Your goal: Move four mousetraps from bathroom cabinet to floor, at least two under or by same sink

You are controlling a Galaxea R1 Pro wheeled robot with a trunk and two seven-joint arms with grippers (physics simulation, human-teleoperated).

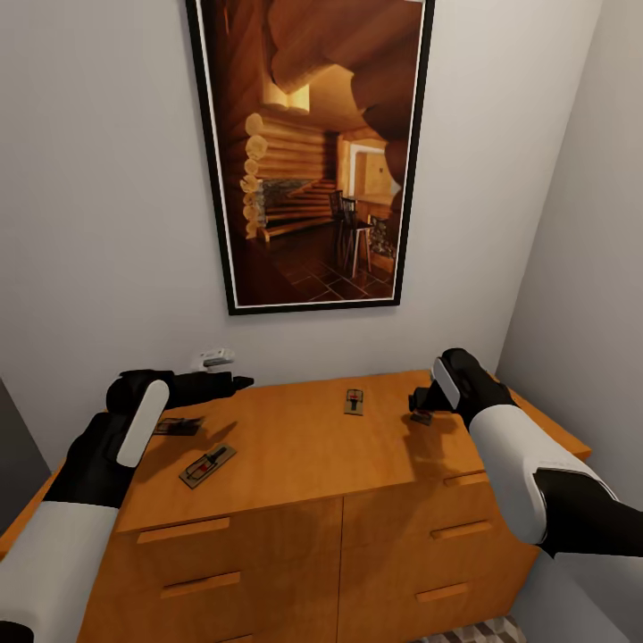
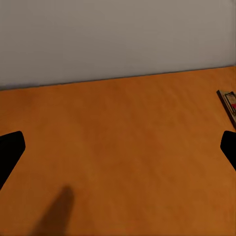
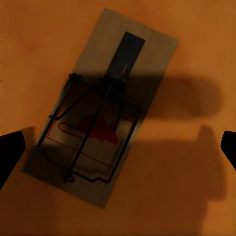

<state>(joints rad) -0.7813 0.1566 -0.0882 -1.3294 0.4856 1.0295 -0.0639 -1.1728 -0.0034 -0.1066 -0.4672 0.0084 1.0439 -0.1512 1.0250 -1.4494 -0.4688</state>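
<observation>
The orange-brown cabinet [image 1: 295, 446] stands against the wall, with several mousetraps on its top. One mousetrap [image 1: 207, 465] lies near the front left, another [image 1: 178, 426] sits by my left forearm, and a third [image 1: 354, 401] rests mid-back. My right gripper [image 1: 420, 402] hovers open just over a mousetrap [image 3: 103, 113], whose tan board and wire bar lie between the spread fingertips [image 3: 11, 152]. My left gripper [image 1: 234, 385] is open above bare cabinet top [image 2: 118, 123] near the back wall, with a mousetrap's edge [image 2: 228, 103] off to one side.
A large framed picture [image 1: 313, 152] hangs on the wall above the cabinet. A small white object [image 1: 212, 358] sits at the wall behind my left gripper. A side wall closes in on the right. A strip of patterned floor [image 1: 473, 632] shows below the cabinet.
</observation>
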